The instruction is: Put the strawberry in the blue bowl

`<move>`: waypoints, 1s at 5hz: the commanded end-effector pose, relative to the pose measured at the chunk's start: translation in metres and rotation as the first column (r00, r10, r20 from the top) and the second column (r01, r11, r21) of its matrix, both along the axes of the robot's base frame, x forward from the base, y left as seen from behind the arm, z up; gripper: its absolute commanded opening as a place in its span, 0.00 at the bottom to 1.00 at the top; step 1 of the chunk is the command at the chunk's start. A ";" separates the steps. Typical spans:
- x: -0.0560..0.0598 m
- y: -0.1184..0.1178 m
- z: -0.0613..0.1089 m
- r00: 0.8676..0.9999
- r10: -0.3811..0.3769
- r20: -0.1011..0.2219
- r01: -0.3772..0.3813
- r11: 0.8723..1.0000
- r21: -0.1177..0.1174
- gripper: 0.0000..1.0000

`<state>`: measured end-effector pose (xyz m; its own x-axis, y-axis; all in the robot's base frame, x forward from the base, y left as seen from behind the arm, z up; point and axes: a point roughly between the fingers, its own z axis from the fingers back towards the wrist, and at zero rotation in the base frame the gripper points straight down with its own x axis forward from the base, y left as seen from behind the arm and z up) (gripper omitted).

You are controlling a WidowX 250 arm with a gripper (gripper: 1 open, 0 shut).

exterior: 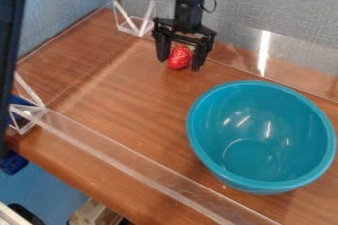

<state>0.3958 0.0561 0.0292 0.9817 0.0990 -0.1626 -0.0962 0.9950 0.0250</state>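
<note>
- Camera view is showing the gripper (185,53) pointing straight down over the far side of the wooden counter (119,81), with the strawberry (179,58) sitting between its two dark fingers.
- The step in hand is looking like the reach-and-grasp: the gripper is bracketing the strawberry, but the pickup is not yet done.
- The fingers are standing spread wide, one on each side of the fruit; nothing is being pinched, and whether either finger is brushing the strawberry is too fine to tell here.
- The strawberry is resting on the counter near the far clear wall (284,51), its red body showing between the fingers.
- The blue bowl (259,135) is sitting empty at the near right, well apart from the strawberry.
- The next move is calling for the fingers to press together on the fruit, then a lift and a carry toward the near right until the gripper is hanging above the bowl's opening.
- The small, smooth, rounded fruit is likely asking for a centred squeeze, or it may be slipping sideways out of the grip.
</note>
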 end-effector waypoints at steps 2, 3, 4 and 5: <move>0.016 0.004 0.015 0.998 0.007 0.063 -0.007 1.000 0.008 0.00; 0.015 0.001 0.014 0.998 0.004 0.063 -0.004 1.000 0.000 1.00; 0.014 -0.001 0.012 0.998 0.002 0.063 -0.002 1.000 -0.007 0.00; 0.012 -0.005 0.011 0.998 -0.001 0.062 0.002 1.000 -0.014 1.00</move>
